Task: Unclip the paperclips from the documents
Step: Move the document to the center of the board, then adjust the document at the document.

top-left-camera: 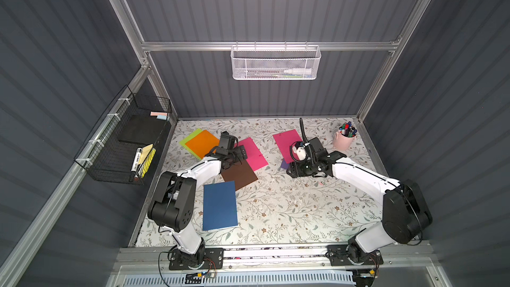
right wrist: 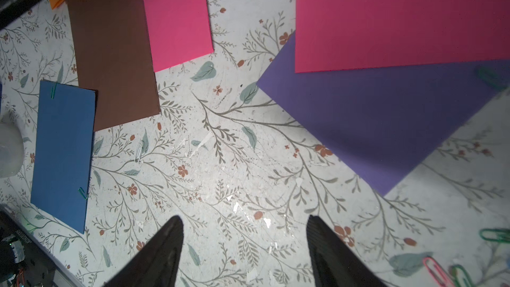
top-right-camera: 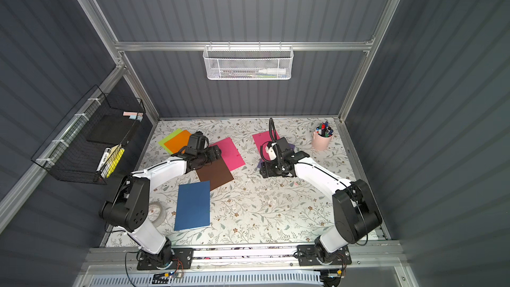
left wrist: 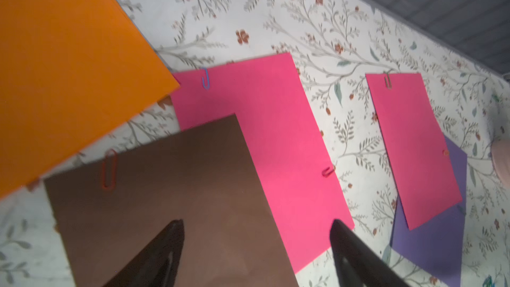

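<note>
My left gripper (left wrist: pixel 256 244) hangs wide open and empty over the brown sheet (left wrist: pixel 171 202), at eleven o'clock from the table's middle, with the back wall as twelve. My right gripper (right wrist: pixel 245 241) is also spread, with nothing between its tapered black fingers (right wrist: pixel 165 252). It is over bare floral tabletop (right wrist: pixel 234 161) toward three.

Matte sheets crowd round:
- an orange sheet (left wrist: pixel 69 64) over a lime sheet (top-left-camera: pixel 188 136) at ten
- a pink sheet (left wrist: pixel 262 133) partly under the brown
- a second pink sheet (left wrist: pixel 414 147) on a purple sheet (left wrist: pixel 436 238) at one
- a blue sheet (right wrist: pixel 63 155) at eight

Bent-wire clips grip the edges: a red paperclip (left wrist: pixel 109 169) on the brown, a blue paperclip (left wrist: pixel 205 78) on the pink, green paperclips (right wrist: pixel 53 90) on the blue. Loose paperclips (right wrist: pixel 436 270) lie beside that gripper.

From above, my right arm (top-left-camera: pixel 358 173) hides most of the purple, and only a strip of lime shows. A pink marker cup (top-left-camera: pixel 343 140) stands at two.
</note>
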Available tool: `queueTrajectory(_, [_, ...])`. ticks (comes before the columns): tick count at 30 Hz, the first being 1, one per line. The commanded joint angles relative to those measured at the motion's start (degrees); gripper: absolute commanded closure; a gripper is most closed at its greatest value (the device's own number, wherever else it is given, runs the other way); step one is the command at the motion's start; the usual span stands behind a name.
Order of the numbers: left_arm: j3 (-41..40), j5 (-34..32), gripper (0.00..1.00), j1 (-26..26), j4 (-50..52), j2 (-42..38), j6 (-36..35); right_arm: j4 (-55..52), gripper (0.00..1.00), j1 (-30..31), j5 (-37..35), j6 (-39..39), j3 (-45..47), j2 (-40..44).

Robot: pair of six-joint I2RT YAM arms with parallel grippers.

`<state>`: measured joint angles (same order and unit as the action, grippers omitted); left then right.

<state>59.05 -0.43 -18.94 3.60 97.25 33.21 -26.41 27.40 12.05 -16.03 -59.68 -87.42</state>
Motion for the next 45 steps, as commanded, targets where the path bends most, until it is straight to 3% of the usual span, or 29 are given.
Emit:
queueTrajectory(1, [-1.5,1.0,0.17,-3.1,2.5,2.6,2.5,-2.3,0.27,-1.2,-0.6,0.6,1.9,1.8])
queueTrajectory(13, [-8.3,9.4,0.19,-15.0,1.4,4.8,8.2,-3.6,0.26,-5.0,0.3,2.6,4.9,7.4])
queueTrajectory(24, [-1.1,13.8,0.18,-33.5,7.1,7.1,13.7,-2.6,0.25,-7.2,2.3,2.6,6.9,8.1])
queueTrajectory(34, [6.5,2.0,0.12,-34.4,15.5,-0.4,17.1,-1.7,0.25,-9.2,5.5,1.3,7.2,6.7])
queueTrajectory(39, [-4.4,1.9,0.15,-34.4,20.9,-10.8,25.9,-2.3,0.25,-9.3,10.9,1.9,7.6,6.1])
queueTrajectory(45, [-17.4,5.7,0.11,-34.4,18.4,-21.4,38.5,0.2,0.24,-9.2,17.1,1.8,7.8,4.4])
